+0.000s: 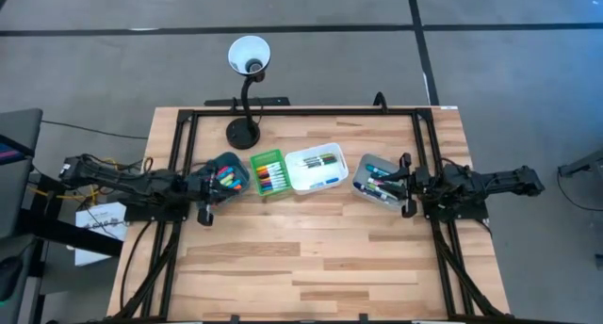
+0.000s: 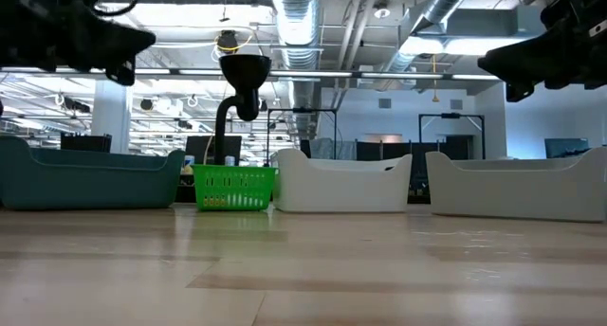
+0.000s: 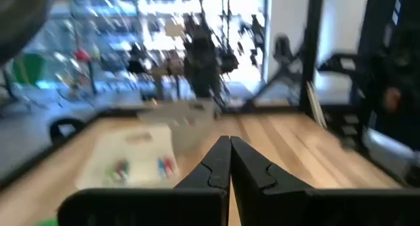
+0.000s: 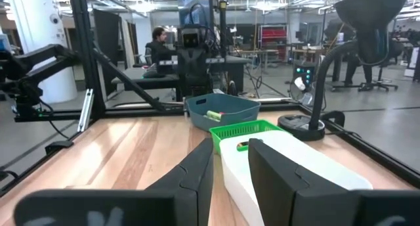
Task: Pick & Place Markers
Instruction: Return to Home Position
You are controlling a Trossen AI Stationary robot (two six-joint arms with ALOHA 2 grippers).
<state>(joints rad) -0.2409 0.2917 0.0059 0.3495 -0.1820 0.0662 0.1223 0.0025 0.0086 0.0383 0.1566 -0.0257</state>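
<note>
Coloured markers in bins between left fingers (closed) and right fingers

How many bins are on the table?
4, in one row, left to right in the low view: teal bin, green bin, white bin, second white bin. None looks hidden.

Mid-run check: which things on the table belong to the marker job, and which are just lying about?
Job: markers, sorted among the teal bin, green bin, white bin, second white bin; left gripper and right gripper, both raised.
Lying about: desk lamp.
</note>
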